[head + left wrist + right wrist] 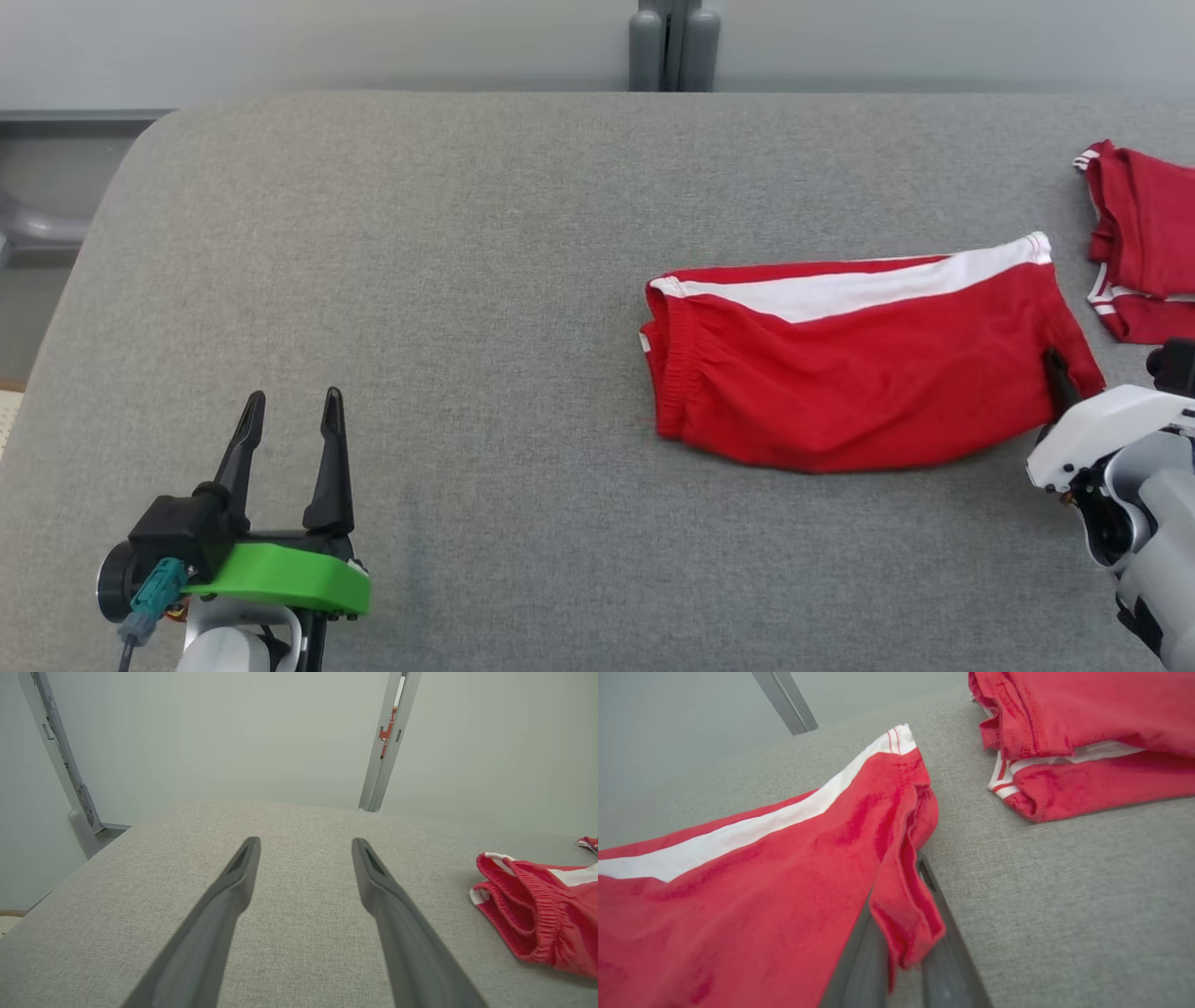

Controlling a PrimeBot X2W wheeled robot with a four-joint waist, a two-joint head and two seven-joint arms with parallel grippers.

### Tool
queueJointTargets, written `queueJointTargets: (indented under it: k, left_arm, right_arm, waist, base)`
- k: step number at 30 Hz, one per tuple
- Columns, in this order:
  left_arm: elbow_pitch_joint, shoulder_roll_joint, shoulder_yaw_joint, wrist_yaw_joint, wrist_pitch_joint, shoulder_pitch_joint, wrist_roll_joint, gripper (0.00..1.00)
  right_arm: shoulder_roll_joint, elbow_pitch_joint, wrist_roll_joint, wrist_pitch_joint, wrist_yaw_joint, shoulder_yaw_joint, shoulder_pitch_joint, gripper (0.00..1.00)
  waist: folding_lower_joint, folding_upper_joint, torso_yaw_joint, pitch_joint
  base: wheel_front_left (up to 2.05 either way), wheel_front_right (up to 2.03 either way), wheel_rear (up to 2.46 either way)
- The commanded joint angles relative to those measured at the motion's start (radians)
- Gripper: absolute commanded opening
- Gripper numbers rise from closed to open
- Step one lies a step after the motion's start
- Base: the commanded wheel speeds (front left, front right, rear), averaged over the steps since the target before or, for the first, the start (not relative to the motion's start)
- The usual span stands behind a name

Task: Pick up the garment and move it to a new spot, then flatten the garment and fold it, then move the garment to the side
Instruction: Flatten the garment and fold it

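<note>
Now, on the grey padded table (467,280) the folded red garment (840,373) lies right of centre, its right hem pinched in the closed fingers of the right gripper (1058,378), so a low, even drag seems wisest, while the left gripper (291,411) hovers open.

garment (859,373): on the counter (467,280)
folded pile (1144,243): right of the garment, slightly behind, apart
left pincer (289,420): well left of the garment, nearer front
right pincer (1057,373): at the garment's right edge
post (672,47): behind the garment
</note>
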Motion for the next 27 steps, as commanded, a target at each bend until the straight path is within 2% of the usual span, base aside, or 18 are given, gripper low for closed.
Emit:
queueJointTargets:
  k: [1,6,14,22,27]
  left_arm:
    - [-0.004,0.008,0.0,-0.003,0.0,0.016,0.013,1.0]
    - [-0.011,0.009,0.007,-0.004,0.0,0.028,0.022,1.0]
    - [-0.006,0.009,0.009,-0.004,0.0,0.035,0.028,1.0]
    - [-0.006,0.009,0.011,-0.004,0.0,0.043,0.029,1.0]
    - [-0.005,0.002,0.008,-0.004,0.0,0.041,0.031,1.0]
  right_arm:
    - [-0.012,-0.003,0.015,-0.01,-0.001,-0.008,0.023,0.0]
    - [-0.019,-0.011,0.032,-0.015,-0.001,-0.022,0.06,0.0]
    - [0.03,-0.078,-0.002,-0.017,-0.001,-0.034,0.014,0.0]
    - [0.109,-0.23,-0.083,-0.017,-0.001,-0.029,-0.004,0.0]
    - [0.163,-0.319,-0.109,-0.017,-0.001,0.02,0.023,0.0]
  waist:
    - [0.0001,-0.0001,-0.041,-0.045]
    - [0.0001,-0.0001,-0.049,-0.055]
    - [0.0001,-0.0001,-0.054,-0.066]
    - [0.0001,-0.0001,-0.04,-0.081]
    - [0.0001,-0.0001,-0.019,-0.082]
  base:
    - [0.0,0.0,0.0]
    - [0.0,0.0,0.0]
    - [0.0,0.0,0.0]
    - [0.0,0.0,0.0]
    - [0.0,0.0,0.0]
